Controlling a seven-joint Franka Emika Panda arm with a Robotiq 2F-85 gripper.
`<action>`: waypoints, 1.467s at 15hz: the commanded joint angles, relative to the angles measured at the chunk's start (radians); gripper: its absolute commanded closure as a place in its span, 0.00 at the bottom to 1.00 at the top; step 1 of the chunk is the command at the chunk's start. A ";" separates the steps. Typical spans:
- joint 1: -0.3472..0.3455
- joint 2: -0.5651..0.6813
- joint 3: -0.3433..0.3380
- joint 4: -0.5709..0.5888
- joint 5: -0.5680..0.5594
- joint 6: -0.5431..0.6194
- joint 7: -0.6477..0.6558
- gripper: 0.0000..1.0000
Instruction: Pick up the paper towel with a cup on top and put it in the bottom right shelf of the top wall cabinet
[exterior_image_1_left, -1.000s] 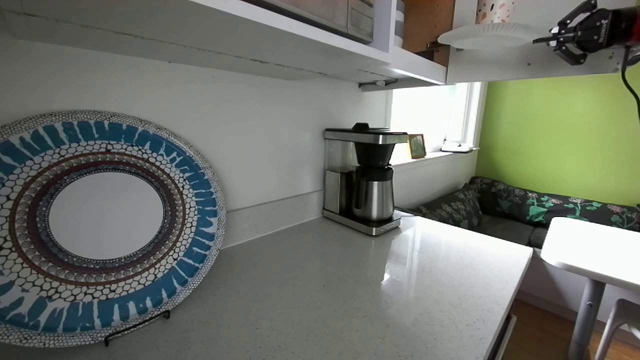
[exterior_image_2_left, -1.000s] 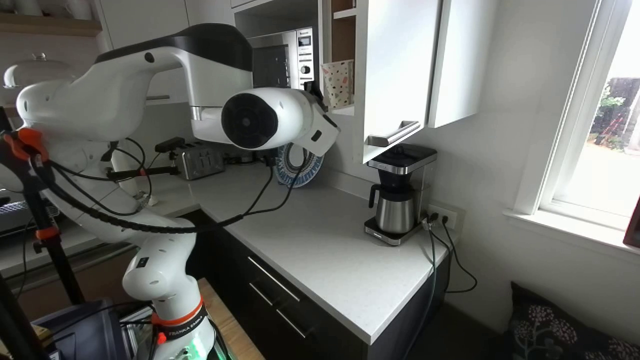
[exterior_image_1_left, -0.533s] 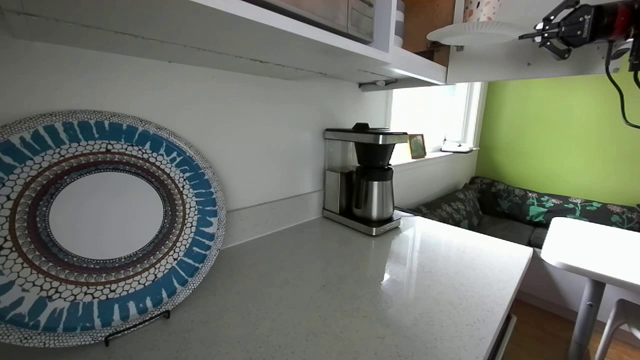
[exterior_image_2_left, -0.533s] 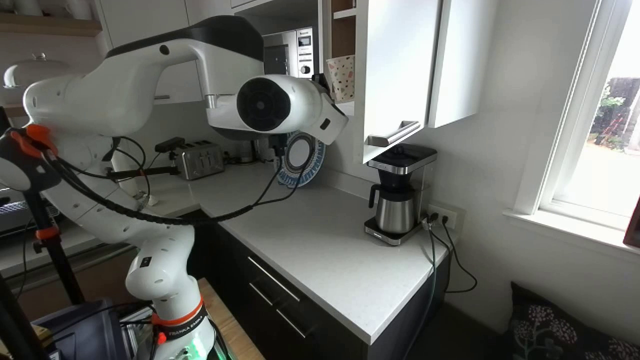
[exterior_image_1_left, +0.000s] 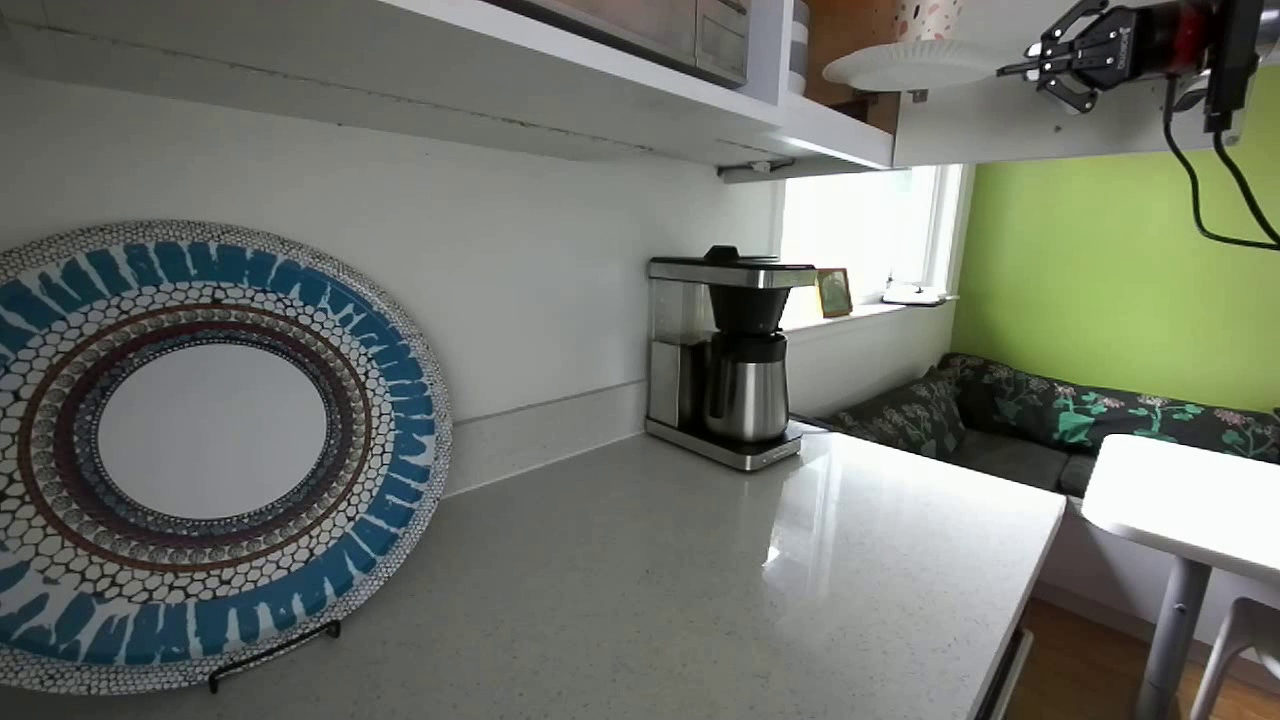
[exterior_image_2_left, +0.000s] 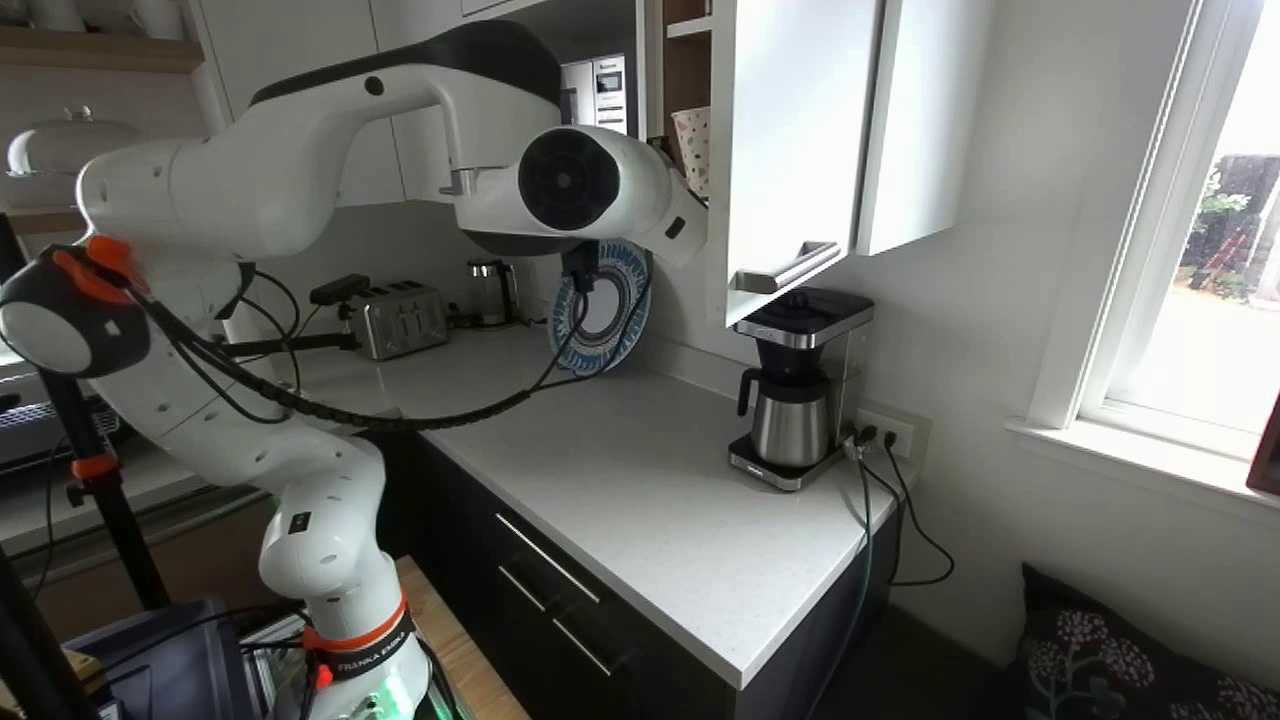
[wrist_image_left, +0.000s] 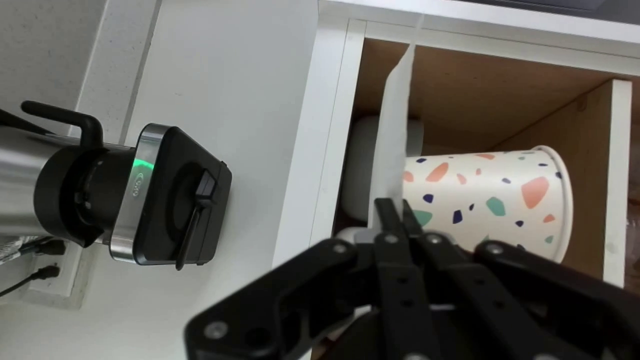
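Observation:
The paper towel (exterior_image_1_left: 890, 68) is a thin white round sheet, held level, with the speckled cup (exterior_image_1_left: 927, 20) upright on it. My gripper (exterior_image_1_left: 1012, 71) is shut on the near rim of the paper towel. In the wrist view the fingertips (wrist_image_left: 397, 207) pinch the paper towel (wrist_image_left: 389, 135), seen edge-on beside the cup (wrist_image_left: 487, 200). Behind them is the open brown compartment of the top wall cabinet (wrist_image_left: 480, 95), whose bottom right shelf shows its white front edge (wrist_image_left: 325, 165). In an exterior view the cup (exterior_image_2_left: 692, 148) is partly behind the cabinet door; the gripper is mostly hidden by the arm.
The open white cabinet door (exterior_image_2_left: 795, 130) stands beside the cup. A white divider board (wrist_image_left: 618, 185) bounds the compartment, and white dishware (wrist_image_left: 361, 170) sits inside. The coffee maker (exterior_image_2_left: 795, 400) and blue-patterned plate (exterior_image_1_left: 400, 420) stand on the counter (exterior_image_1_left: 640, 580) below.
My gripper has carried the paper towel and cup toward the cabinet opening, leftward in an exterior view. The cup is now more hidden behind the door. The grip is unchanged.

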 joint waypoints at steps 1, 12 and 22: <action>0.034 0.042 0.007 0.046 0.012 0.034 0.033 1.00; 0.099 0.125 0.017 0.117 0.037 0.074 0.061 1.00; 0.131 0.204 0.040 0.187 0.049 0.092 0.082 1.00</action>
